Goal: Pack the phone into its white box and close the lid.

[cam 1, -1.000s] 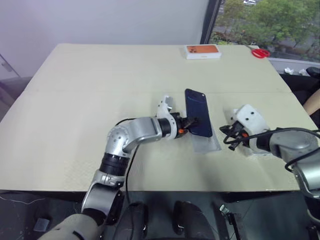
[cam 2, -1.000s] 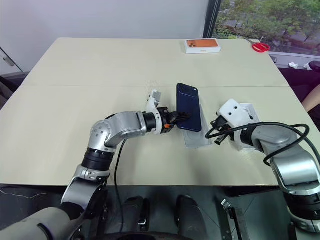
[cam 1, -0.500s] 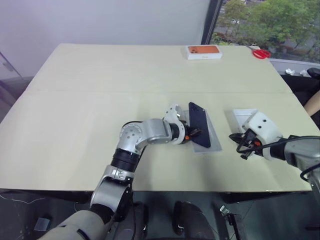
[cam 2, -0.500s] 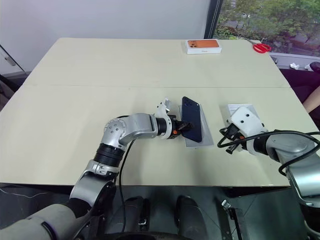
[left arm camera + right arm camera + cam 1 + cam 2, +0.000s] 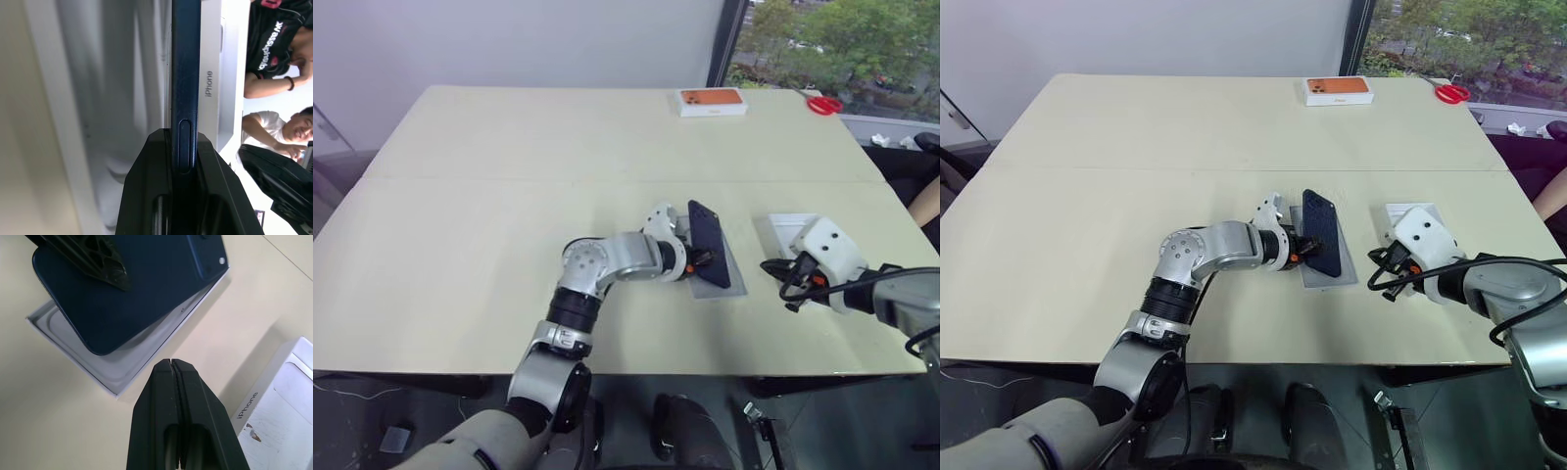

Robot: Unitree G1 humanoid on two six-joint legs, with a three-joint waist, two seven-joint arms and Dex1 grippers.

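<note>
The dark navy phone [image 5: 707,243] stands tilted on its long edge over the white box [image 5: 725,285], its lower edge down inside the shallow tray. My left gripper [image 5: 697,260] is shut on the phone's near end; in the left wrist view the fingers [image 5: 156,161] pinch the phone's thin side [image 5: 185,73]. My right gripper [image 5: 781,287] is shut and empty, a short way to the right of the tray, beside the white lid [image 5: 787,231]. The right wrist view shows the phone [image 5: 142,289] leaning over the tray's rim [image 5: 98,363], with the lid [image 5: 279,396] printed "iPhone" next to it.
A closed white box with an orange top [image 5: 712,101] lies at the table's far edge, and red scissors [image 5: 822,104] are on the table top to its right. A person's arm [image 5: 925,201] shows at the right edge. People [image 5: 274,49] sit to the right of the table.
My left gripper has brought the phone down and to the right, into the tray and tipped further on edge. My right gripper has drawn back to the right, away from the tray.
</note>
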